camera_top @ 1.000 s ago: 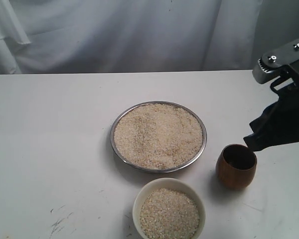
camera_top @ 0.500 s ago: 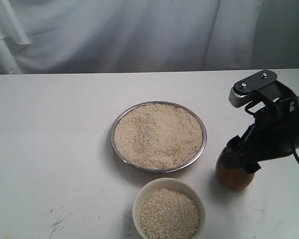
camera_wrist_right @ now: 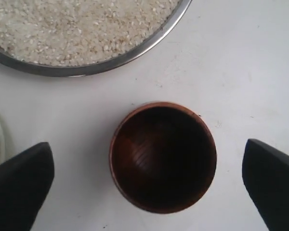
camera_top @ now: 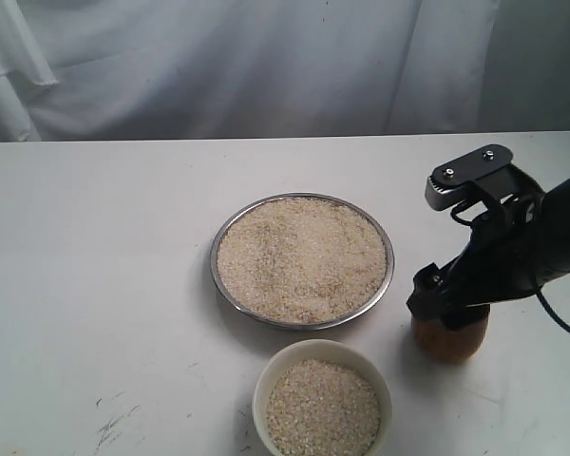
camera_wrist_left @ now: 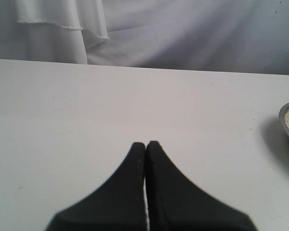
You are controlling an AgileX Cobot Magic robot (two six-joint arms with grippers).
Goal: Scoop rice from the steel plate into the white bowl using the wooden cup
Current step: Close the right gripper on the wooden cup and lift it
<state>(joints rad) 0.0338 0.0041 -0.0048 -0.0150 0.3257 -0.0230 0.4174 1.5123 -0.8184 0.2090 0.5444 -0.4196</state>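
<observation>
The steel plate (camera_top: 230,236) sits mid-table, heaped with rice (camera_top: 299,256). In front of it stands the white bowl (camera_top: 262,385), also holding rice. The wooden cup (camera_top: 448,340) stands upright and empty to the right of the plate. My right gripper (camera_top: 448,296) hangs directly over the cup, open. In the right wrist view the cup (camera_wrist_right: 163,156) lies between the two black fingertips (camera_wrist_right: 20,185) without touching them. My left gripper (camera_wrist_left: 146,144) is shut on nothing above bare table; it is out of the exterior view.
White cloth (camera_top: 266,66) hangs behind the table's back edge. Faint dark scuffs (camera_top: 114,423) mark the table at front left. The plate rim (camera_wrist_left: 286,122) shows at one edge of the left wrist view.
My right arm has come in from the right edge and down, so its open gripper now covers the top of the wooden cup. Plate, bowl and cup have not moved.
</observation>
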